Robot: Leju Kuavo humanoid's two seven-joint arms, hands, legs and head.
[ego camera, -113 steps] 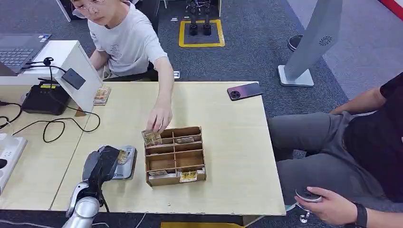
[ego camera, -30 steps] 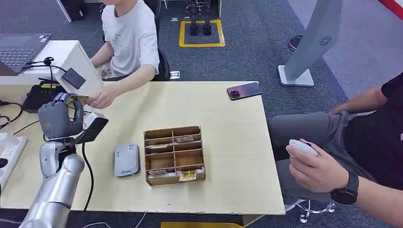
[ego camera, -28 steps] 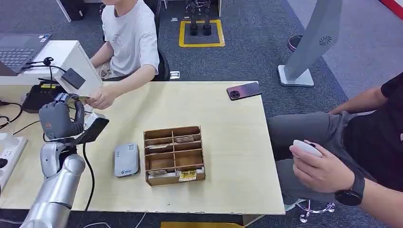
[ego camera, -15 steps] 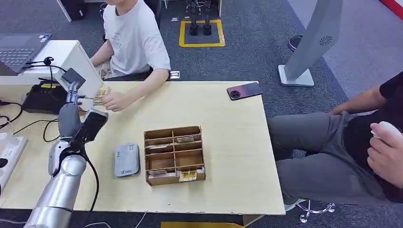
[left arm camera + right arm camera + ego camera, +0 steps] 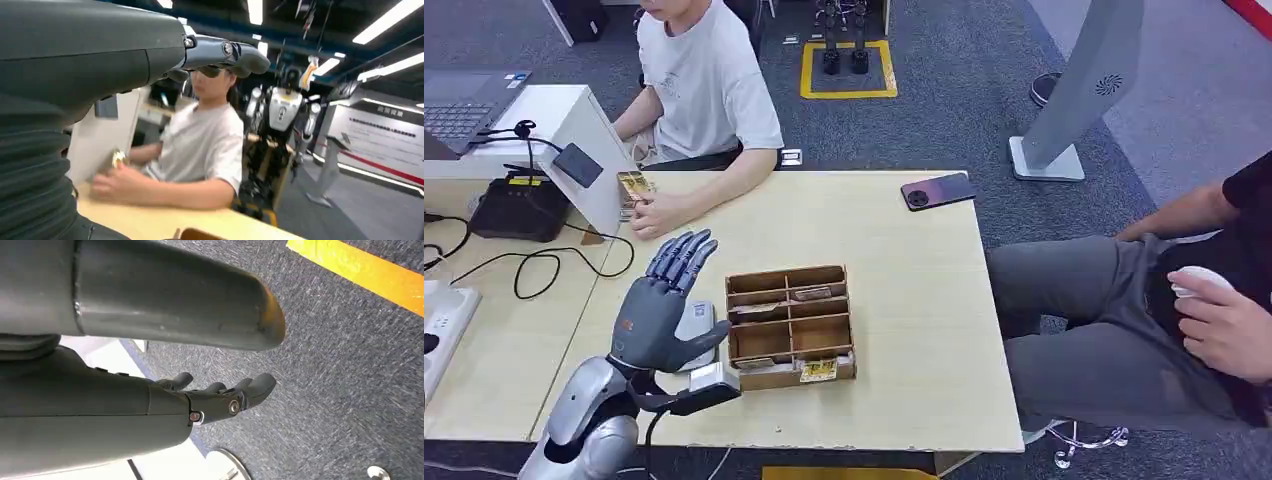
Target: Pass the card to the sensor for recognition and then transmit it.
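The card (image 5: 634, 186), yellowish with a printed face, stands upright in the hand of the person (image 5: 707, 85) in a white shirt, by the white slanted panel (image 5: 594, 150) at the table's far left. It also shows small in the left wrist view, card (image 5: 118, 158), at that person's fingers. My left hand (image 5: 662, 312) hovers low over the near-left table, fingers spread, holding nothing. It covers part of the grey card reader (image 5: 701, 318). My right hand (image 5: 215, 395) hangs over grey carpet, fingers loosely extended and empty.
A wooden compartment box (image 5: 791, 325) with several cards stands right of my left hand. A black sensor (image 5: 577, 165) sits on the panel, with a black device (image 5: 519, 208) and cables beside it. A phone (image 5: 938, 191) lies far right. A second person (image 5: 1214, 290) sits at the right.
My left hand came down from beside the panel to the card reader and spread its fingers. The card it held up is now in the seated person's hand.
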